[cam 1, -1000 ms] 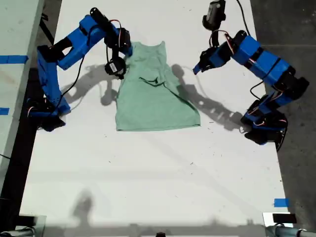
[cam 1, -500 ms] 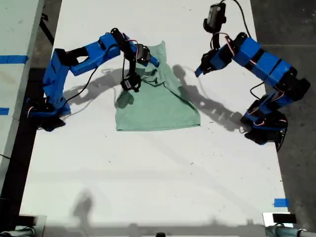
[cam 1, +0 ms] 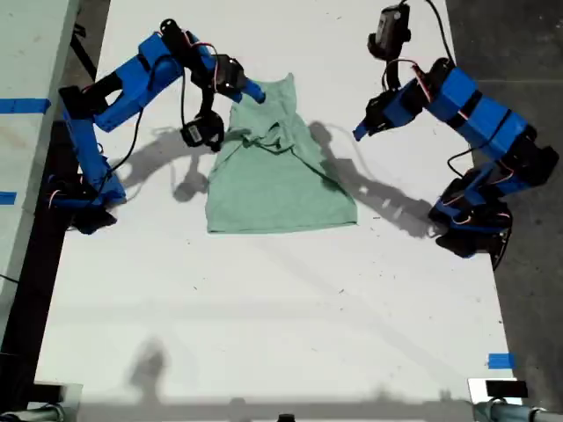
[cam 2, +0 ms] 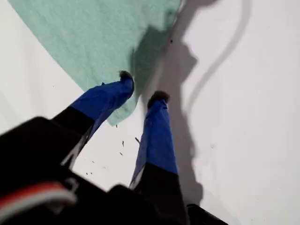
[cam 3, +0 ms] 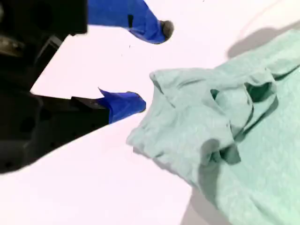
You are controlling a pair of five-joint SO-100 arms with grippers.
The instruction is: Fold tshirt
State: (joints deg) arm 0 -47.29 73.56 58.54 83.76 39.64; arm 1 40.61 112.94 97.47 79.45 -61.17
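My second gripper (cam 3: pixel 152 65): black body with two blue-taped fingers (cam 3: pixel 126 104), partly open with nothing between them. Pale mint-green cloth tshirt (cam 3: pixel 225 140): lies on a plain white table surface (cam 3: pixel 93 187), its nearest edge bunched into a raised fold, with creases and shadowed pockets behind it. Fingers well above the cloth, not touching it.

I looked for text, labels, numbers and signs in all three views. I could read none of them.
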